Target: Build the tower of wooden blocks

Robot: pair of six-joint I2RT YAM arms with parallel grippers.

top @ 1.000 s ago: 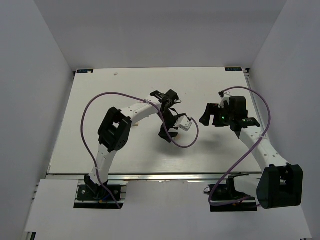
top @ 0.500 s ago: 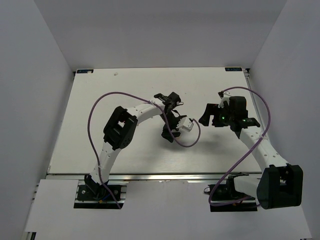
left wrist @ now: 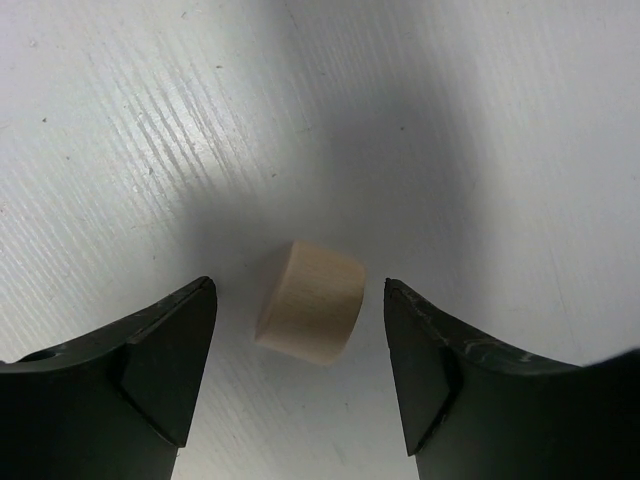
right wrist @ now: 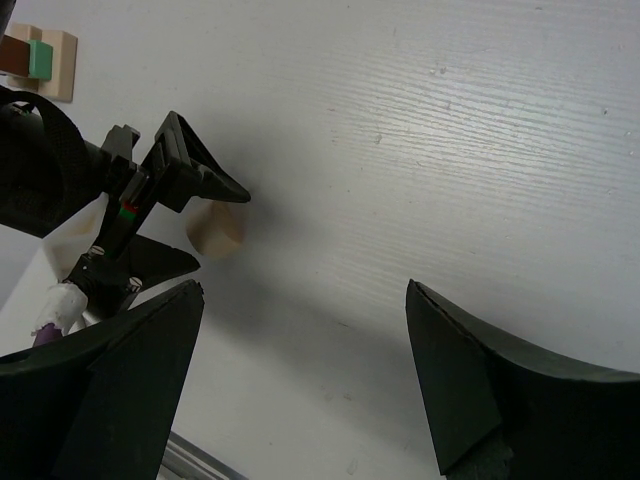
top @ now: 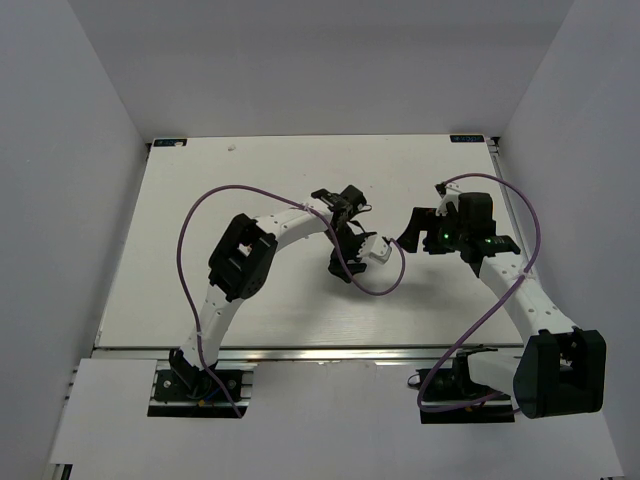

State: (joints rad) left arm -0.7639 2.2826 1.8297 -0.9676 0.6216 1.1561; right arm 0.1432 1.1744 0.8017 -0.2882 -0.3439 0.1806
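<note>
At frame centre, a small light tan wooden block (left wrist: 312, 300) lies untouched between the parted jaws of the left gripper (left wrist: 298, 298); the right gripper (right wrist: 303, 290) gapes empty.

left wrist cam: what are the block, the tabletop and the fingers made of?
Block: looks like bare light wood, matte tan, unpainted. Tabletop: white, probably painted wood or laminate; fine parallel grain lines show. Fingers: black, likely moulded plastic, slight sheen at edges.
</note>
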